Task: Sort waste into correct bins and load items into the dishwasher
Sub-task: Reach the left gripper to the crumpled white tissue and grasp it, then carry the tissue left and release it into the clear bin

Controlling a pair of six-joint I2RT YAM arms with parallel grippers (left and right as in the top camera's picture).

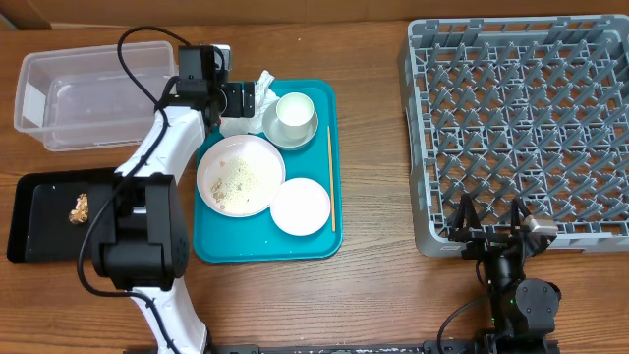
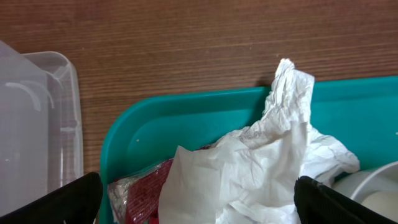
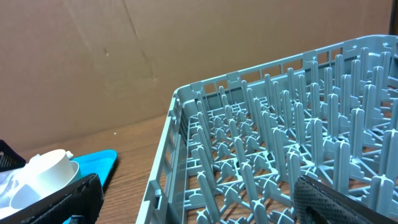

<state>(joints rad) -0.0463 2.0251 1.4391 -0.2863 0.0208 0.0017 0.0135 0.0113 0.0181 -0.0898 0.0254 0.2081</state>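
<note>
Crumpled white napkin (image 2: 267, 162) lain at the back-left corner of the teal tray (image 1: 319, 241), flanked by the spread left gripper (image 2: 198, 182), red wrapper (image 2: 140, 186) tucked beneath, cup (image 1: 295, 113) and two plates carried alongside, brown scrap (image 1: 79, 207) held in the black bin (image 1: 25, 216), right gripper (image 1: 489, 216) spread beside the grey rack (image 1: 521, 128).

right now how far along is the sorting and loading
Done: one scrap sits in the black bin. In hand: the open left gripper hovers at the napkin. Left: napkin, red wrapper, plate, saucer, cup and chopstick are on the tray; the rack holds nothing; the right gripper is open beside it.
</note>
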